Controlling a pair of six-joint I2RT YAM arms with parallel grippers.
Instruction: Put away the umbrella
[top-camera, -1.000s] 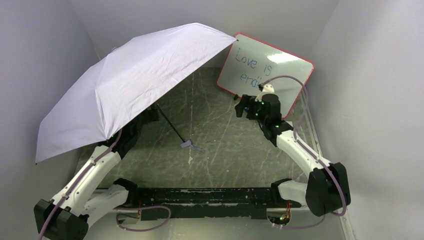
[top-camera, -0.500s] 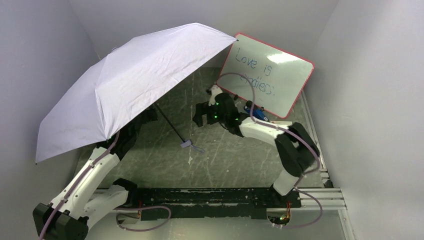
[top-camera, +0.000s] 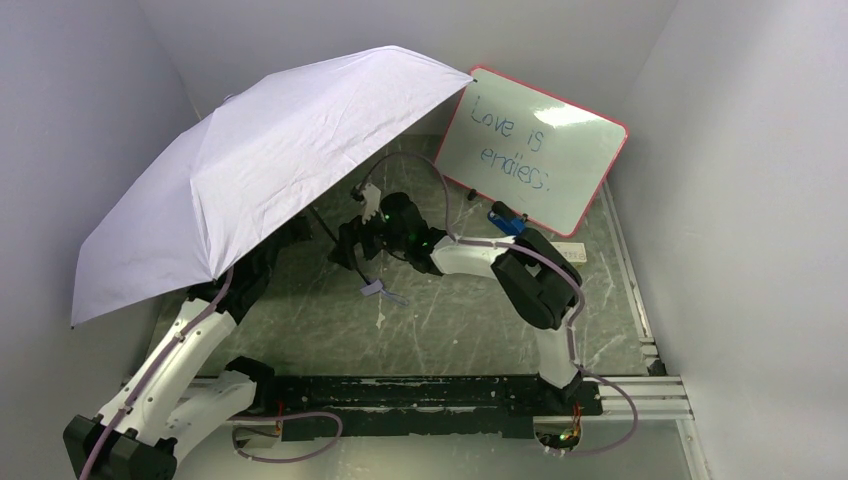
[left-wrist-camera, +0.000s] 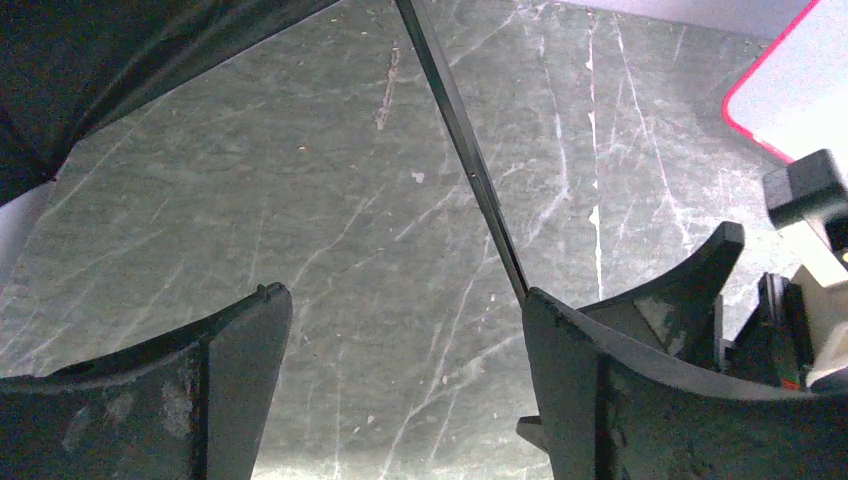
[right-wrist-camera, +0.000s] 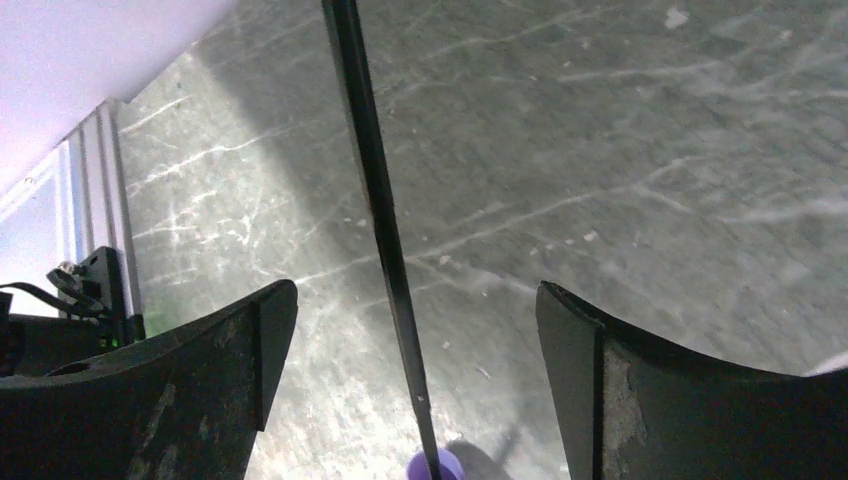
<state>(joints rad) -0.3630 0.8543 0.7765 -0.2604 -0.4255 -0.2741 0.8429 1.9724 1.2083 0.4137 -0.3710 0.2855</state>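
The umbrella (top-camera: 270, 160) stands open, its pale lavender canopy tilted over the left half of the table. Its thin black shaft (top-camera: 340, 245) runs down to the small grey handle (top-camera: 375, 289) on the table. My right gripper (top-camera: 350, 245) is open, and the shaft (right-wrist-camera: 385, 250) runs between its jaws without touching them, with the handle (right-wrist-camera: 435, 465) below. My left gripper (left-wrist-camera: 400, 300) is open and empty under the canopy, and the shaft (left-wrist-camera: 465, 160) passes beside its right finger. In the top view the canopy mostly hides the left gripper.
A red-framed whiteboard (top-camera: 535, 150) with writing leans against the back wall at the right, and a small blue object (top-camera: 507, 222) lies at its foot. White walls close in on the left, back and right. A metal rail (top-camera: 625, 280) runs along the table's right edge.
My right arm has swung left from in front of the whiteboard to the umbrella's shaft, jaws now either side of it. The left arm and the umbrella have barely moved.
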